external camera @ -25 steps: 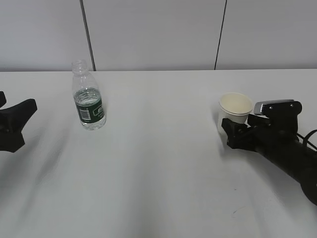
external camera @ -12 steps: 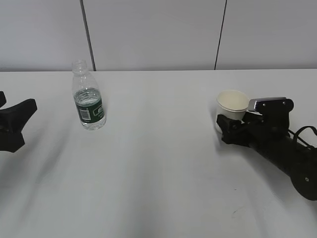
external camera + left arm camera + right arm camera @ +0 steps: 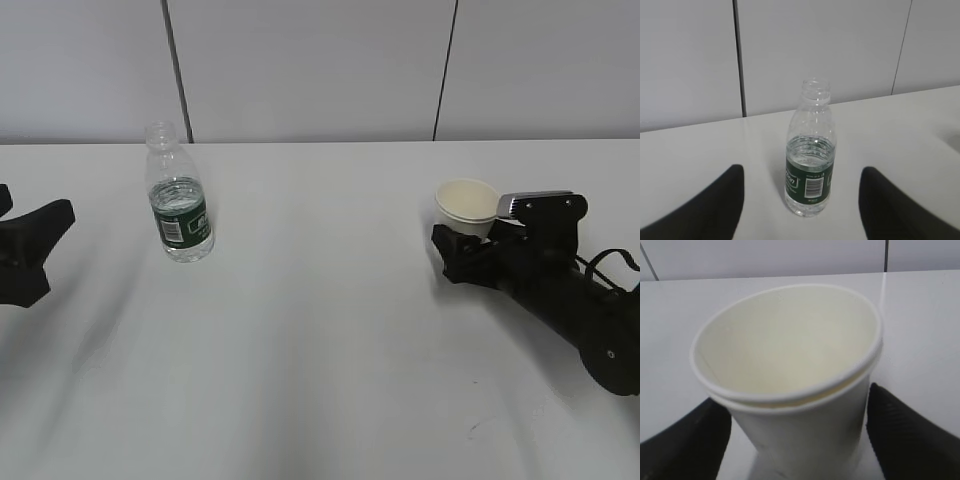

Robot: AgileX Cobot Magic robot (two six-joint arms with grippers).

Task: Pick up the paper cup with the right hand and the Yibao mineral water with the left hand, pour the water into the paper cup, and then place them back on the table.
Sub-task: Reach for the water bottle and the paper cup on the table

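Right end effector (image 3: 795, 435) flanked the paper cup (image 3: 466, 207), grip unclear; squeezing could crush it. Left end effector (image 3: 802, 210) was spread, short of the Yibao mineral water (image 3: 809, 160).

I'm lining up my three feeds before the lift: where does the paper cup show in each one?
Exterior view: paper cup right of centre, at the tip of the right end effector.
Left wrist view: not in it; only the Yibao mineral water stands between the fingers.
Right wrist view: paper cup fills the centre, a finger on either side.
Shared landmark: the dark wall seam behind the table.
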